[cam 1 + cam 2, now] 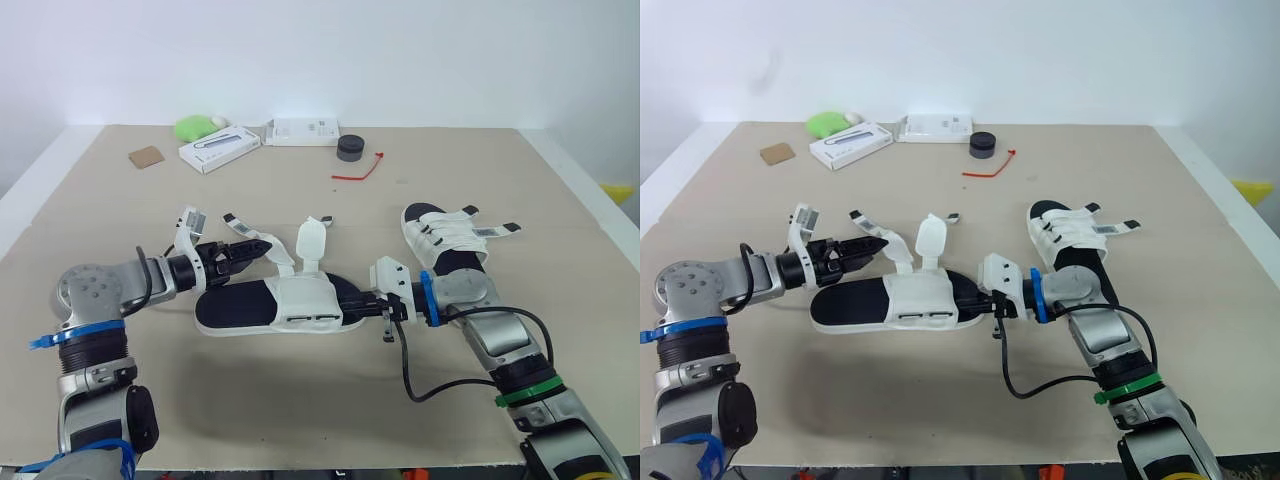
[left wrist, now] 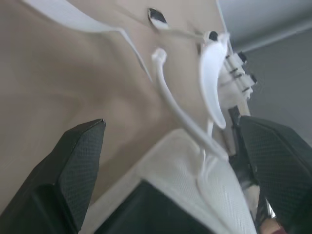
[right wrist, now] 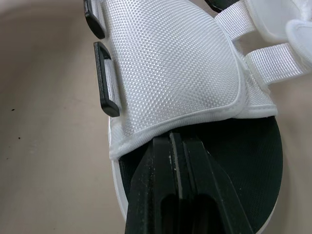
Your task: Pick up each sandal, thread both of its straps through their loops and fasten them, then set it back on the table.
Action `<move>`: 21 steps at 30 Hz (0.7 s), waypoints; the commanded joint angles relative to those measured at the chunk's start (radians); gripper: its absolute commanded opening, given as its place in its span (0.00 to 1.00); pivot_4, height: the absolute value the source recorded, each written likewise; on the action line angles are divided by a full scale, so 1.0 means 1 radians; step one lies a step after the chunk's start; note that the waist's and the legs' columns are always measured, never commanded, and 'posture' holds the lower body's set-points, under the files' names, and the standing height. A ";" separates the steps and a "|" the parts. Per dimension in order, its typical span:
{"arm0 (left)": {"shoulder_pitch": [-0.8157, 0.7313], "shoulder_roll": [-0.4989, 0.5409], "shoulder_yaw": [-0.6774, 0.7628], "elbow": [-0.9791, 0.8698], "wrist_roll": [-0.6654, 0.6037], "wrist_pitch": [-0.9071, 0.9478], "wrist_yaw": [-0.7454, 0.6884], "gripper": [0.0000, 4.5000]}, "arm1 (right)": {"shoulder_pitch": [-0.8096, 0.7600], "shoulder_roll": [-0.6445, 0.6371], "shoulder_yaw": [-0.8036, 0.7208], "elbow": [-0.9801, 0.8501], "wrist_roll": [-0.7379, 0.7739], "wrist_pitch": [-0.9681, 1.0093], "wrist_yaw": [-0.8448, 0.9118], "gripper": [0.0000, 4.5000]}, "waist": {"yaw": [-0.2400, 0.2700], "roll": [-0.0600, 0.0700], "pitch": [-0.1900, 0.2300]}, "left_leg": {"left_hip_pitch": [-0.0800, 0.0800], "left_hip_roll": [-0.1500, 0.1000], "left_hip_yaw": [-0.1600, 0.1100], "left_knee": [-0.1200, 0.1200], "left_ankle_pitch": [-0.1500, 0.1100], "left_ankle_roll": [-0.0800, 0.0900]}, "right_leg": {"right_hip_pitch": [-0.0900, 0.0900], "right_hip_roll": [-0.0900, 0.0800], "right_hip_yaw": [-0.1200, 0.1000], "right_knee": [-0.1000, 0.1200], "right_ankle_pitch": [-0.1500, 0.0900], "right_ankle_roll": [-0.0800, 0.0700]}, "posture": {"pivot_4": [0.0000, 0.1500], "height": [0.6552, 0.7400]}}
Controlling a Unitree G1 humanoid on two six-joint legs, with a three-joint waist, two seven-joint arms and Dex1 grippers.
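Beige board is covering the table [image 1: 300, 400], which is carrying everything. White mesh and a black footbed are making up the unfastened sandal [image 1: 240, 305], which is lying flat between the two sets of jaws, its toe end pointing at the right gripper [image 1: 364, 300] and its strap side facing the left gripper [image 1: 256, 248]. The second sandal [image 1: 445, 235] is lying just beyond the right jaws, straps crossing its upper.

The left jaws are standing wide apart and clamping nothing; the left wrist view is showing the mesh upper and a thin loose strap [image 2: 170, 105] in the gap between the fingers [image 2: 80, 161]. The right jaws are pressed together with nothing between them, their fingers [image 3: 180, 185] resting on the footbed at the edge of the upper. A broad white flap [image 1: 311, 243] is standing up just past the left jaws. Two black loops [image 3: 105, 78] are sitting on the upper ahead of the right jaws.

Well beyond both jaws, a white box [image 1: 220, 150], a white device [image 1: 305, 131], a green lump [image 1: 195, 127], a black puck [image 1: 350, 147], a brown square [image 1: 146, 156] and a red tie [image 1: 360, 170] are lying along the far edge.
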 commanded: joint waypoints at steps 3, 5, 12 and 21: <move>-0.112 -0.055 0.108 0.146 -0.023 -0.052 0.089 1.00 | -0.008 0.003 0.005 -0.017 -0.007 -0.016 0.005 0.02 | -0.001 0.000 0.000 | 0.000 -0.001 -0.001 0.000 0.001 -0.002 | 0.000 0.000 0.000 0.000 0.000 0.000 | 1.00 1.00; -0.142 -0.064 0.119 0.197 -0.019 -0.069 0.100 1.00 | -0.008 0.000 0.003 -0.018 -0.007 -0.018 0.005 0.02 | -0.002 0.000 0.000 | 0.000 -0.001 -0.001 0.000 0.001 -0.002 | 0.000 0.000 0.000 0.000 0.000 0.000 | 1.00 1.00; -0.188 -0.057 0.100 0.328 0.012 -0.073 0.096 1.00 | -0.001 -0.007 -0.001 -0.024 -0.009 -0.023 0.004 0.02 | -0.002 0.000 0.000 | 0.000 -0.001 -0.002 0.000 0.002 -0.003 | 0.000 0.001 0.000 0.001 0.001 0.000 | 1.00 1.00; -0.254 -0.034 0.081 0.467 0.072 -0.125 0.034 1.00 | -0.002 -0.006 0.003 -0.025 -0.016 -0.030 0.001 0.02 | -0.001 0.000 0.000 | 0.000 -0.002 -0.003 0.000 0.003 -0.004 | 0.000 0.000 0.000 0.001 0.001 0.000 | 1.00 1.00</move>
